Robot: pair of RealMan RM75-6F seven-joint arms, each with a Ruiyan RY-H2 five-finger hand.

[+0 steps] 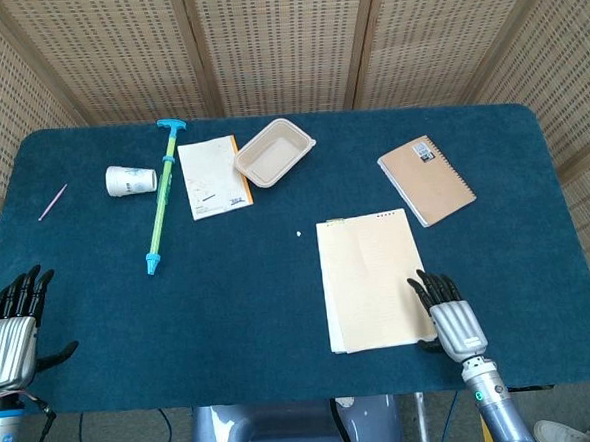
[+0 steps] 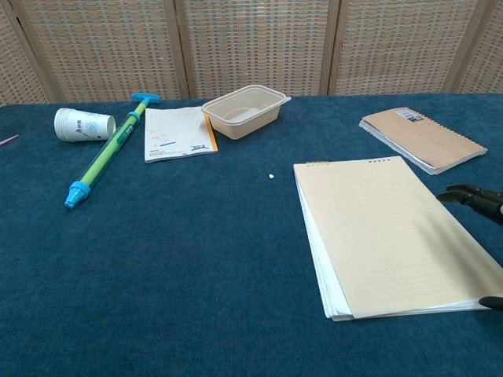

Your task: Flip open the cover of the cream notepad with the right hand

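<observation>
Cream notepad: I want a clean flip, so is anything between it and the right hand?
Nothing visible. The right hand sits at the cream notepad's near right corner, with no object between them.

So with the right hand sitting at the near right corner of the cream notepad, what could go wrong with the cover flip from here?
The cream notepad lies flat and closed, its page edges stacked and exposed along the near and left sides. The right hand with black fingers might catch several sheets instead of the cover alone. Nothing pins the pad to the blue felt table, so a lift at one corner could probably drag or rotate it. The left hand rests far off, unable to steady it.
</observation>
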